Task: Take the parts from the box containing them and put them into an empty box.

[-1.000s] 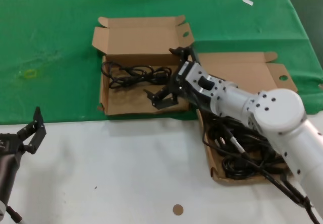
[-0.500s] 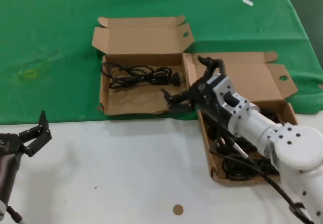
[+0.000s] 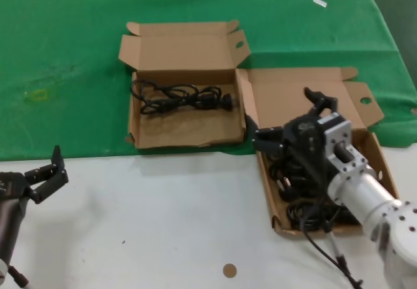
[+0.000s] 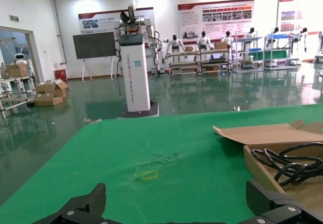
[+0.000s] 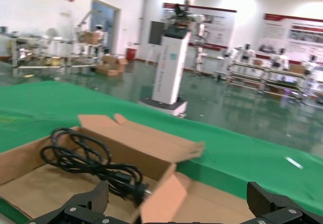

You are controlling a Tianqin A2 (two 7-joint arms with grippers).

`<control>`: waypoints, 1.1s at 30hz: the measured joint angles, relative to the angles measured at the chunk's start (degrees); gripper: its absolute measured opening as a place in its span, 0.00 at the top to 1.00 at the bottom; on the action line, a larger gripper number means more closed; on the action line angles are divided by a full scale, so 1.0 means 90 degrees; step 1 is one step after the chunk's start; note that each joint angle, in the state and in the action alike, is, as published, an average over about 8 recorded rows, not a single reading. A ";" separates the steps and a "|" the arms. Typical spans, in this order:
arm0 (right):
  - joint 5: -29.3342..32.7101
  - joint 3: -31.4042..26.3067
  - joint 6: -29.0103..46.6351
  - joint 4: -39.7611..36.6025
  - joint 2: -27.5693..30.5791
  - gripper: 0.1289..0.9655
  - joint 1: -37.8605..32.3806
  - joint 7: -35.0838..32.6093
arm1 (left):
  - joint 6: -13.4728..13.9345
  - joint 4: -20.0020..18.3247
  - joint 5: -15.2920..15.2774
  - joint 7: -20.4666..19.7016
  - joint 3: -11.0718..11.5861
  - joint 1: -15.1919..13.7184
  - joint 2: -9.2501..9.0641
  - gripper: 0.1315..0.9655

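Observation:
The box with one big side flap [image 3: 362,102] lies at the right and holds several tangled black cables [image 3: 306,191]. My right gripper [image 3: 287,116] hovers open over that box's far-left part, nothing between its fingers. The box with two small ears [image 3: 186,123] sits to the left; one coiled black cable [image 3: 181,97] lies in its far half. The right wrist view shows this box [image 5: 35,183] and its cable [image 5: 93,163] beyond the right gripper [image 5: 176,211]. My left gripper [image 3: 49,173] waits open at the table's front left, and the left wrist view shows it [image 4: 176,209] empty.
A green cloth [image 3: 65,55] covers the far half of the table; the near half is white [image 3: 163,217]. A small brown disc [image 3: 229,270] lies near the front edge. The eared box's edge [image 4: 262,171] and cable [image 4: 290,163] appear in the left wrist view.
My right gripper has swung from over the eared box rightward to over the flapped box, staying open and empty. The left gripper barely shifted. The cable in the eared box has not moved.

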State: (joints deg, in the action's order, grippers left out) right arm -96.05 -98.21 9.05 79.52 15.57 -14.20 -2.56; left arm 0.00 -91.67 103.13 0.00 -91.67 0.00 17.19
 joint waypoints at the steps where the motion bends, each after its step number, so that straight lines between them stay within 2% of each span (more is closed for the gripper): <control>1: -0.0049 0.0045 -0.0062 0.0084 0.0011 0.00 0.0098 0.0018 | 0.0000 0.0000 0.0000 0.0000 0.0000 0.0000 0.0000 0.04; 5: -0.0248 0.0228 -0.0319 0.0426 0.0057 0.00 0.0498 0.0090 | 0.0000 0.0000 0.0001 0.0000 0.0000 0.0000 0.0000 0.00; 14: -0.0621 0.0573 -0.0794 0.1068 0.0142 0.00 0.1246 0.0225 | 0.0000 0.0000 0.0001 0.0000 0.0000 0.0000 0.0000 0.00; 33: -0.0660 0.0609 -0.0844 0.1134 0.0151 0.00 0.1324 0.0239 | 0.0000 0.0000 0.0000 0.0000 0.0000 0.0000 0.0000 0.00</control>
State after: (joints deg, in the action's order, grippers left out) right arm -102.00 -92.72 1.45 89.72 16.93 -2.28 -0.41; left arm 0.00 -91.67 103.13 0.00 -91.67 0.00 17.19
